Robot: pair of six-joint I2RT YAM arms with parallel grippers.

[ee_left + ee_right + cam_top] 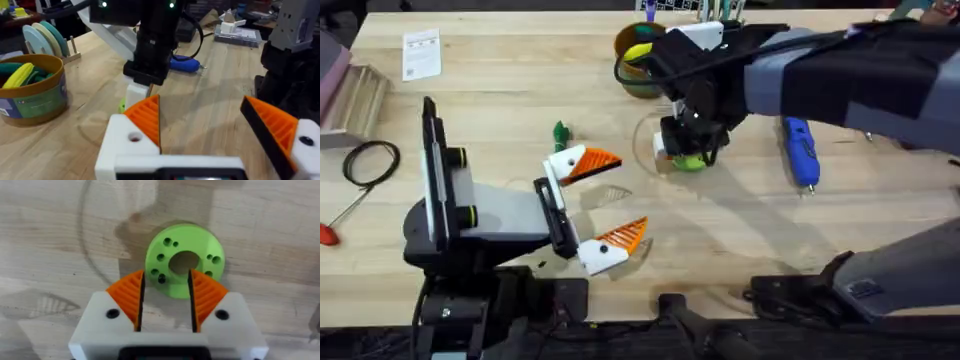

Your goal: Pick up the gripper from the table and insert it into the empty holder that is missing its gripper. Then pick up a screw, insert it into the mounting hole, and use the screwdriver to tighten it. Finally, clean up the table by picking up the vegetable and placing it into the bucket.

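Observation:
My right gripper (685,150) hangs over a flat bright-green disc (184,260) with holes, its orange pads (129,296) open a little above the disc's near rim. My left gripper (620,197) rests wide open near the table's front, an orange finger (147,117) on each white block. The dark green vegetable (560,132) lies just behind it. At the back middle is the bucket (638,62), with a yellow piece inside. The blue screwdriver (800,150) lies to the right. A loose gripper, an empty holder and a screw are out of view.
A black cable loop (370,160) and a red-handled tool (328,232) lie at the far left, with a white card (422,53) behind them. Pale discs on a peg rack (45,37) stand behind the bucket (32,95). Bare wood lies between the grippers.

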